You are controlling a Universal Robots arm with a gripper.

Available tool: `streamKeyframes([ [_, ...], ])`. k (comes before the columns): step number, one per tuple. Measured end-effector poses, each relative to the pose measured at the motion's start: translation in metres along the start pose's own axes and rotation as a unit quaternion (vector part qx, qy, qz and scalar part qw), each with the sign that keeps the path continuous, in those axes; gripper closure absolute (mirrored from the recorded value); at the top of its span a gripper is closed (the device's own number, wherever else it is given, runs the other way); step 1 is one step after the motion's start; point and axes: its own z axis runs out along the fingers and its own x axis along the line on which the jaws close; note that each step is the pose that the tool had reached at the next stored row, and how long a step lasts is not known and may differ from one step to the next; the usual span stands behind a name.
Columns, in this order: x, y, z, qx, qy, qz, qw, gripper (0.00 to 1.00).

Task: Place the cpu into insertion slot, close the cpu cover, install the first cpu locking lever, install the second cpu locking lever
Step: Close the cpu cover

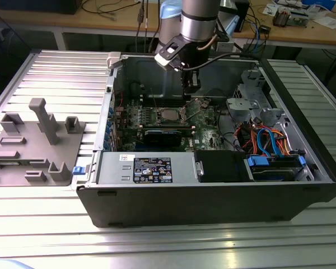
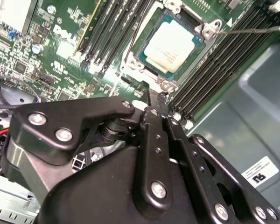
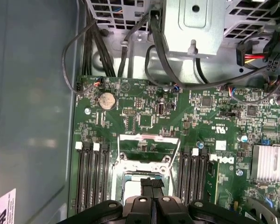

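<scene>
In the exterior view, the gripper (image 1: 191, 94) hangs at upper centre over the green motherboard (image 1: 204, 120) of an open computer case (image 1: 213, 190), which stands on a ribbed metal table (image 1: 45, 224). The cpu (image 1: 169, 115) lies flat on the board. The cpu cover (image 1: 189, 110) stands tilted up beside it, towards the exterior view's right.

In the second wrist view, the black fingers (image 2: 154, 116) are pressed together and empty, near the insertion slot (image 2: 164, 84) that holds the chip. A thin wire locking lever (image 2: 247, 30) juts out beside it.

In the first wrist view, the cover is a thin silver frame. It is probably light, stiff and springy, best pushed at its free edge.
</scene>
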Motion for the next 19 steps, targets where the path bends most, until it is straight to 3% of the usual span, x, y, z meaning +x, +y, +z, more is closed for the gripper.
streamKeyframes([
  [5,0.0001,0.0068,0.0008,0.0004,-0.0001,0.014,0.9999,0.89],
  [19,0.0001,0.0071,0.0009,0.0004,0.0000,0.014,0.9999,0.89],
])
